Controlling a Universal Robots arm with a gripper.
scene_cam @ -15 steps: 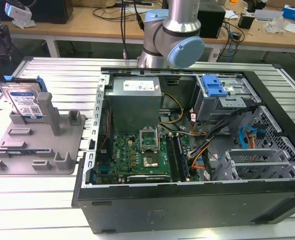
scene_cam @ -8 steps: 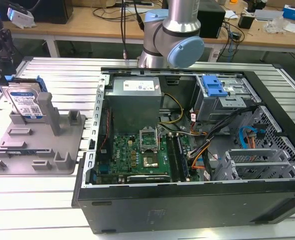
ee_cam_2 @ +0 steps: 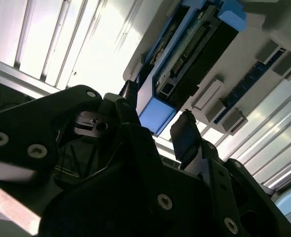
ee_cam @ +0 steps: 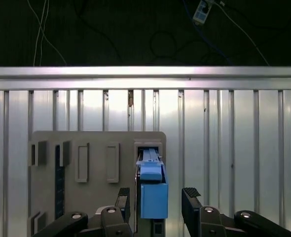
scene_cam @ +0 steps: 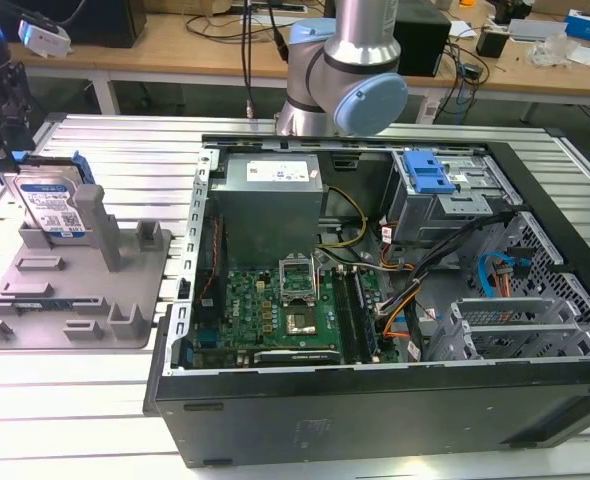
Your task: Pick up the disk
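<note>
— One drive to fetch. Where is it in the exterior view?

— The hard drive [scene_cam: 53,205] stands on edge in the grey fixture tray [scene_cam: 95,290], at the exterior view's left. The tray lies on the ribbed worktop [scene_cam: 85,420], just beside the open computer case [scene_cam: 375,410].

— And the first wrist view?

— The pincer [ee_cam: 155,200] is spread and grips nothing. It has one finger [ee_cam: 191,197] on each side of the drive's blue rail [ee_cam: 154,190], and there is a gap on both sides.

— The second wrist view?

— It shows the rail end between the fingers, seen at a slant. One finger looks much nearer the rail than the other, and I cannot tell whether it touches.

— So how should the grasp be done well?

— I'd judge that centring matters most. Both pads should meet the flat faces together, or the drive may tip in its slot. The metal body seems a firmer hold than the plastic rail. A lift straight along the tray's posts should keep it from snagging.
</note>
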